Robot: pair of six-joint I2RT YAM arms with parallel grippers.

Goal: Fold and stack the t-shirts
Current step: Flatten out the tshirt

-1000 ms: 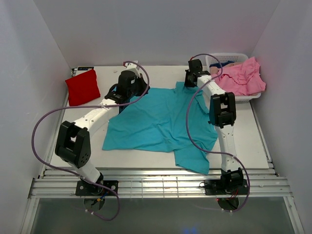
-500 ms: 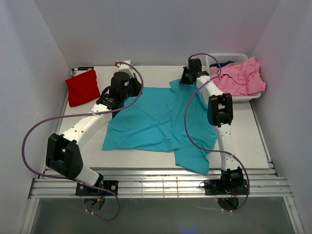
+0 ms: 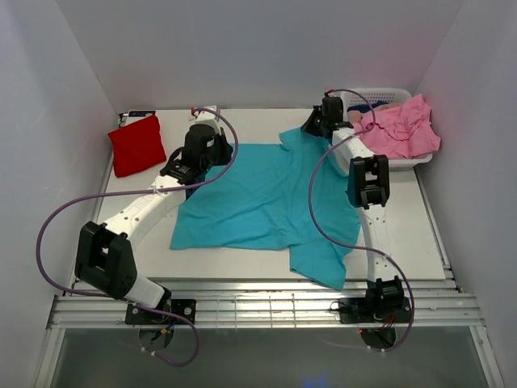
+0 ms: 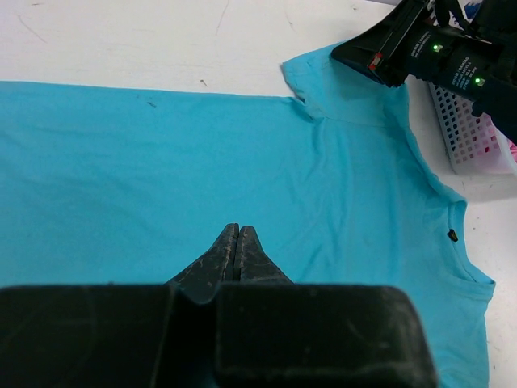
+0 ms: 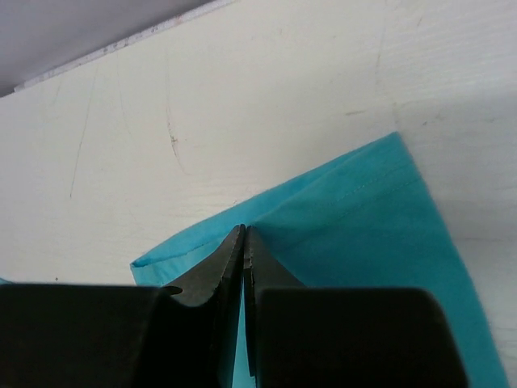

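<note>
The teal t-shirt (image 3: 266, 202) lies spread flat across the middle of the table (image 3: 420, 234). Its hem is to the left and its collar to the right, under the right arm. One sleeve points to the far side. The other trails down to the table's near edge. The cloth is mostly smooth, with a few soft creases. A folded red t-shirt (image 3: 136, 144) sits in the far left corner, well apart from the teal one. The pink t-shirts (image 3: 401, 129) are heaped over the white basket (image 3: 380, 94) in the far right corner.

The left arm bends out wide to the left and reaches in to the shirt's far left corner. The left gripper (image 3: 192, 171) is clenched tight and high over the fabric (image 4: 242, 162). From its own camera the tips (image 4: 237, 230) meet above the cloth, with none pinched between them. The right arm stretches straight up the right side and hooks left beside the basket. The right gripper (image 3: 311, 127) is closed on the far sleeve, and a sliver of teal (image 5: 363, 226) shows between its fingers (image 5: 218, 275).

Bare table shows beyond the far sleeve, along the left between the two shirts, and to the right of the collar. White walls close in on the left, the right and the far side.
</note>
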